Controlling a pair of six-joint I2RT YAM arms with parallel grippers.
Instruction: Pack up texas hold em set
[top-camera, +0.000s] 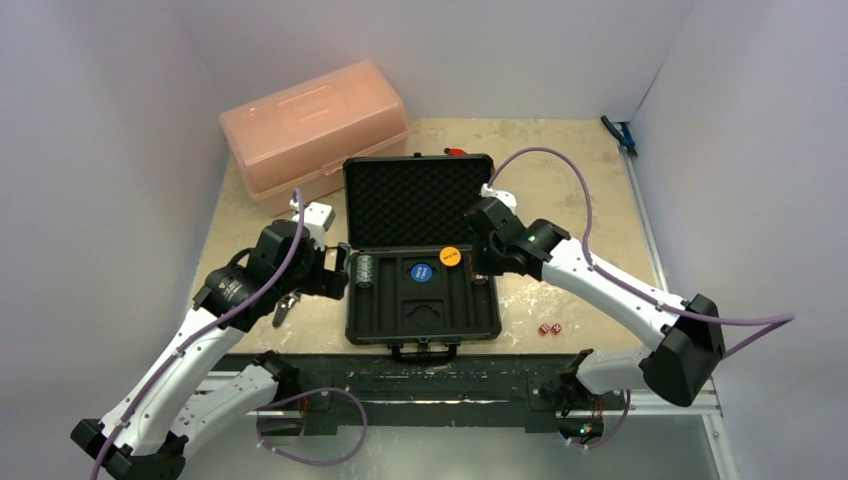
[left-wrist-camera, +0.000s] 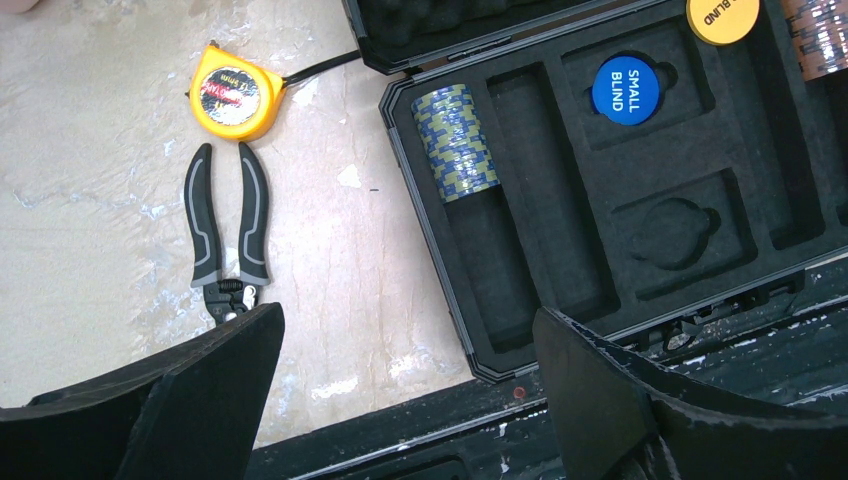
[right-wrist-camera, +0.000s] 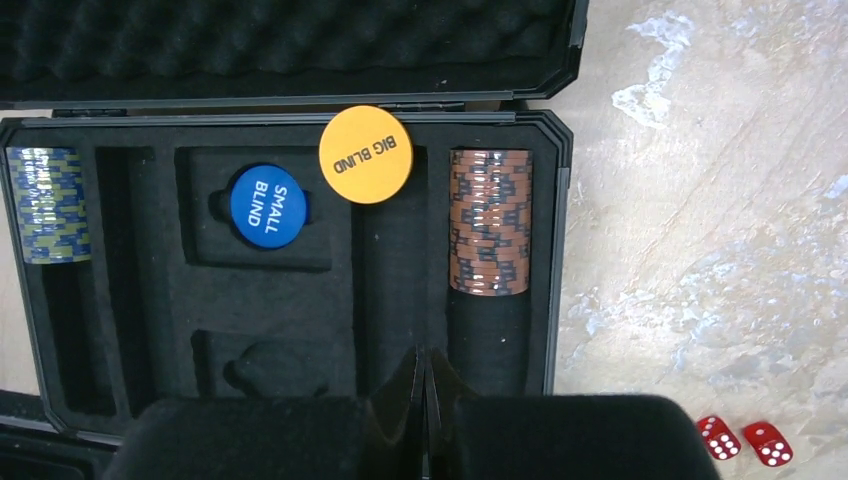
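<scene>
Blue disc (right-wrist-camera: 268, 206): SMALL BLIND; yellow disc (right-wrist-camera: 365, 154): BIG BLIND; tape measure (left-wrist-camera: 232, 92) unclear.

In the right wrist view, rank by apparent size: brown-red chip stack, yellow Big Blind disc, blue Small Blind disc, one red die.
1. brown-red chip stack
2. yellow Big Blind disc and blue Small Blind disc: nearly alike; yellow looks slightly bigger, perhaps only nearer the camera
3. red die, clearly smallest

The left arm (top-camera: 190, 350), at seven o'clock overhead, and the right arm (top-camera: 605, 282), at four o'clock, are glossy white tubular shells joined by matte-black joint housings. A thin purple cable (top-camera: 548, 151) trails along each, and a white block (top-camera: 318, 216) caps the left wrist. The left gripper (left-wrist-camera: 407, 312) has matte-black, wedge-shaped fingers (left-wrist-camera: 200, 390).
</scene>
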